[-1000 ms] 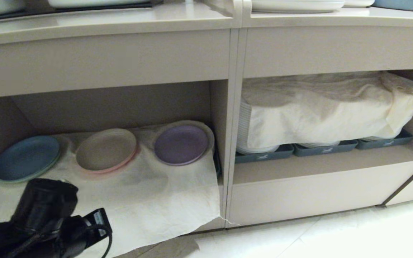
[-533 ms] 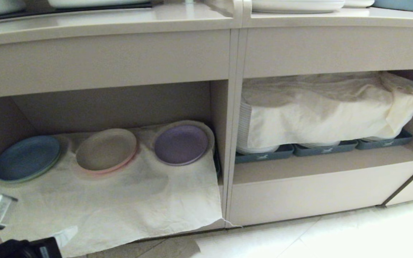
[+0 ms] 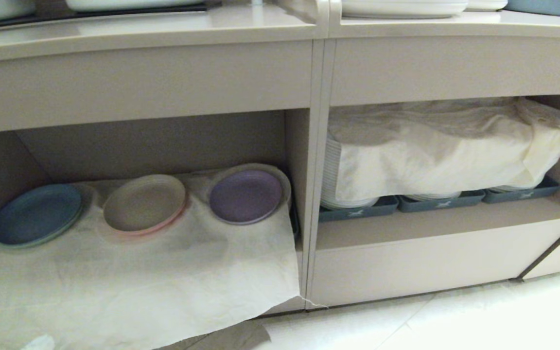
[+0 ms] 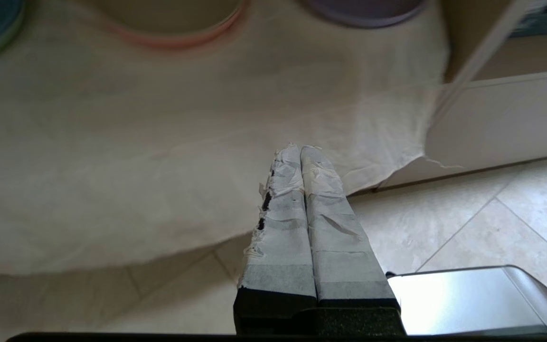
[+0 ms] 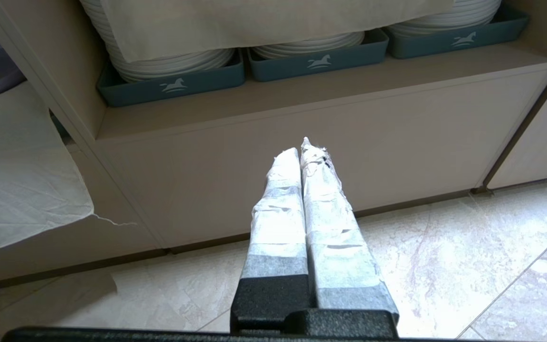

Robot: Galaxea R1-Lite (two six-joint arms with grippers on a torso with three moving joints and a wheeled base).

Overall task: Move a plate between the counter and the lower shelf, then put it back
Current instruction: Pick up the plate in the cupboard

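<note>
Behind draped cloth (image 3: 139, 287) edge, plate (image 3: 245, 196).

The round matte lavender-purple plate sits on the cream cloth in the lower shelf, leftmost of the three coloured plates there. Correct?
Not quite. The round matte lavender-purple plate is on the cream cloth in the lower shelf, but the head view shows it rightmost of the three, not leftmost.
</note>
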